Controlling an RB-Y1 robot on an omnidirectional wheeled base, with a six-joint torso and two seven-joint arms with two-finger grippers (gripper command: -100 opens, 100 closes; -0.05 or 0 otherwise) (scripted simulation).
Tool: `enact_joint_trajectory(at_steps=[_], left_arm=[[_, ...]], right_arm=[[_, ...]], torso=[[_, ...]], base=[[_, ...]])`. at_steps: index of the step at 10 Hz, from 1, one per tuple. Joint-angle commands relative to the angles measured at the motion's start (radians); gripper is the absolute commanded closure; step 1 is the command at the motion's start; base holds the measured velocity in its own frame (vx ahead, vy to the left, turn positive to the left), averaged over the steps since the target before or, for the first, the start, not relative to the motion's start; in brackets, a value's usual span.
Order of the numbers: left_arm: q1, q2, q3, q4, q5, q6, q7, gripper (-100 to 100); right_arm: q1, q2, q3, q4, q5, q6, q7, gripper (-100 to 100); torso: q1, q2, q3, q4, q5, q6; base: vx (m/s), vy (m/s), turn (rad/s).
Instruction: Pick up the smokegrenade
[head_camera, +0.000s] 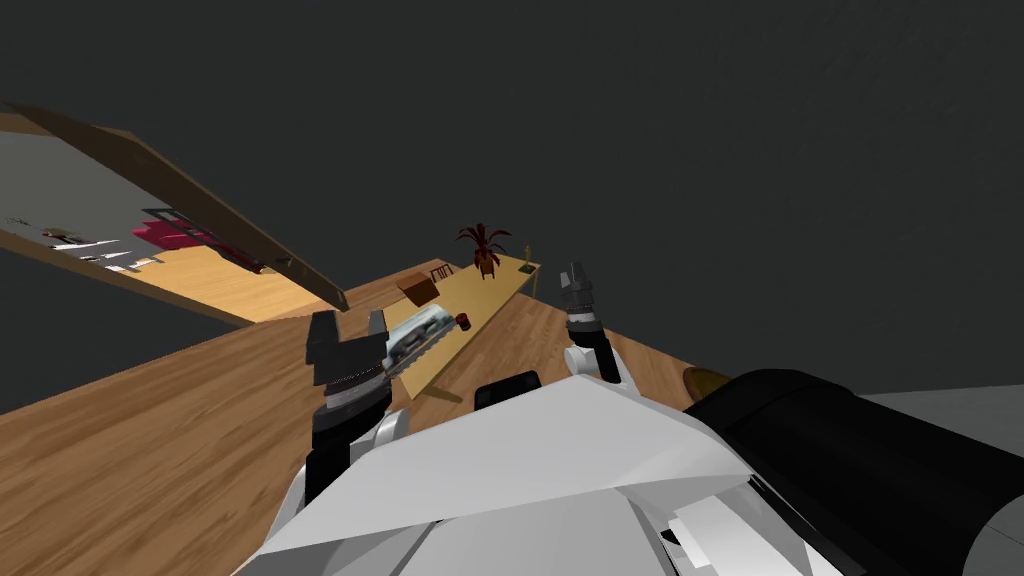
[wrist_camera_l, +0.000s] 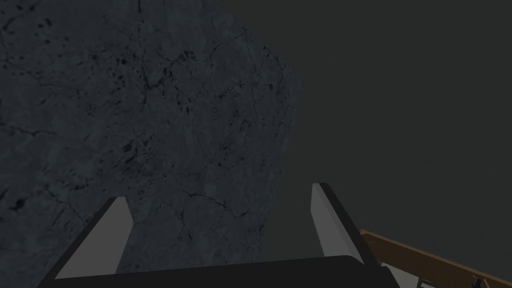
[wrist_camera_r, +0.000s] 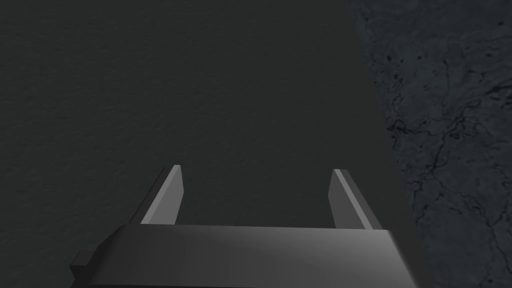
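**Gripper state.** The left gripper (head_camera: 349, 330) is raised ahead of the chest. In the left wrist view its two fingers (wrist_camera_l: 116, 235) stand spread, with nothing between them. The right gripper (head_camera: 576, 282) is also raised. Its two fingers (wrist_camera_r: 166, 196) are likewise spread and empty.

**Target location.** One long light-wood table (head_camera: 492, 292) stands well ahead on the wood floor (head_camera: 150, 440), its length running away from the robot. A small dark red object (head_camera: 463, 321) sits on the tabletop towards the near end. This is probably the smokegrenade, but it is too small in the head view to confirm.

**Governing relation.** The object lies forward of both grippers and between their lines, well apart from either. Neither arm is clearly nearer, though the left gripper overlaps the table's near end in the head view. The object's long axis cannot be read. Both grippers point upward, away from the tabletop. In my judgement the base has to close on the table before either arm can reach.

**Item count on the table.**
- one dark red object;
- one white-and-teal item (head_camera: 418, 338), just beside it on the near side;
- one brown box (head_camera: 418, 289);
- one red-leaved plant (head_camera: 484, 245) near the far end.
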Motion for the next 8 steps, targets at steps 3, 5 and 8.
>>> enact_joint_trajectory(at_steps=[3, 5, 8], left_arm=[[0.084, 0.072, 0.058, 0.07, -0.006, 0.022, 0.011, -100], [0.14, 0.088, 0.102, 0.121, -0.009, 0.035, 0.018, -100], [0.202, 0.092, 0.149, 0.176, -0.013, 0.048, 0.025, -100]], right_arm=[[0.0, 0.0, 0.0, 0.0, 0.0, 0.0, 0.0, 0], [0.0, 0.0, 0.0, 0.0, 0.0, 0.0, 0.0, 0], [0.0, 0.0, 0.0, 0.0, 0.0, 0.0, 0.0, 0]], torso=[[-0.002, -0.001, -0.001, 0.0, 0.0, 0.0], [-0.004, -0.003, -0.002, -0.001, -0.001, 0.0], [-0.001, -0.002, -0.001, -0.001, -0.001, 0.0]], base=[[0.086, -0.083, -0.132], [0.11, -0.109, -0.149], [0.094, -0.07, -0.114]])
